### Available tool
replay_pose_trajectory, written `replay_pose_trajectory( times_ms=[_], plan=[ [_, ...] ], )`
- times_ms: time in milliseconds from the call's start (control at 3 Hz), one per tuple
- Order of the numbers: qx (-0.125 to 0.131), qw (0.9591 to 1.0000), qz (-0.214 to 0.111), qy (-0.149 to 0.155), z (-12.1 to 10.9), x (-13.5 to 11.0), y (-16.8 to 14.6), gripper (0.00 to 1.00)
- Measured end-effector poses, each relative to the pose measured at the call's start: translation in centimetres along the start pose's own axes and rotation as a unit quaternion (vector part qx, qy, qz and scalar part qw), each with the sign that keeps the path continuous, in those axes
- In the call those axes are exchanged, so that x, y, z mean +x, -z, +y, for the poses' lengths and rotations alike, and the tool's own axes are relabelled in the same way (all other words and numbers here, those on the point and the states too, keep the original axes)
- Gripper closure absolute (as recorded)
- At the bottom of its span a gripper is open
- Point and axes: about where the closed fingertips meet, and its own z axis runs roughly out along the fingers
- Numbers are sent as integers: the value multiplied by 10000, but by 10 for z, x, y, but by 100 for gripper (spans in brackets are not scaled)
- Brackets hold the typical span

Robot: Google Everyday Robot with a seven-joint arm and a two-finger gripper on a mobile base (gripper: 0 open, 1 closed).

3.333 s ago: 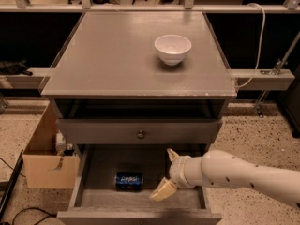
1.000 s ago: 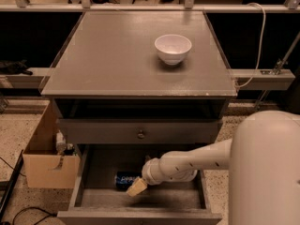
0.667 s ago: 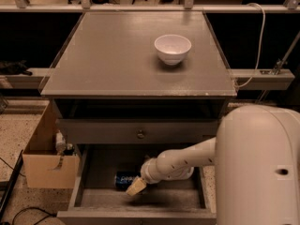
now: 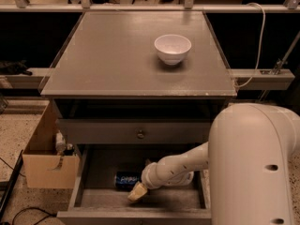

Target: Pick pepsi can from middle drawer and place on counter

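Low inside middle drawer (image 4: 101,198): hand (image 4: 139,179), spread apart just beside sideways-lying pepsi can (image 4: 124,179), seemingly placed to straddle its end for lifting onto desk (image 4: 112,55).

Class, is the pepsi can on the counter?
No, the pepsi can lies in the middle drawer beside the gripper; a bowl sits on the counter.

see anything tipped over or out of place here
The pepsi can lies on its side in the open middle drawer, not upright. The gripper is down in the drawer close beside it. The white bowl sits upright on the counter; no spill shows.
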Motion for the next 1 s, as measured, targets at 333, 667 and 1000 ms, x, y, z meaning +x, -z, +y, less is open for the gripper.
replay_pose_trajectory(
  times_ms=[333, 667, 1000],
  plan=[
    [0, 10000, 0, 0, 0, 0, 0, 19],
    [0, 10000, 0, 0, 0, 0, 0, 42],
    [-1, 10000, 0, 0, 0, 0, 0, 73]
  ],
)
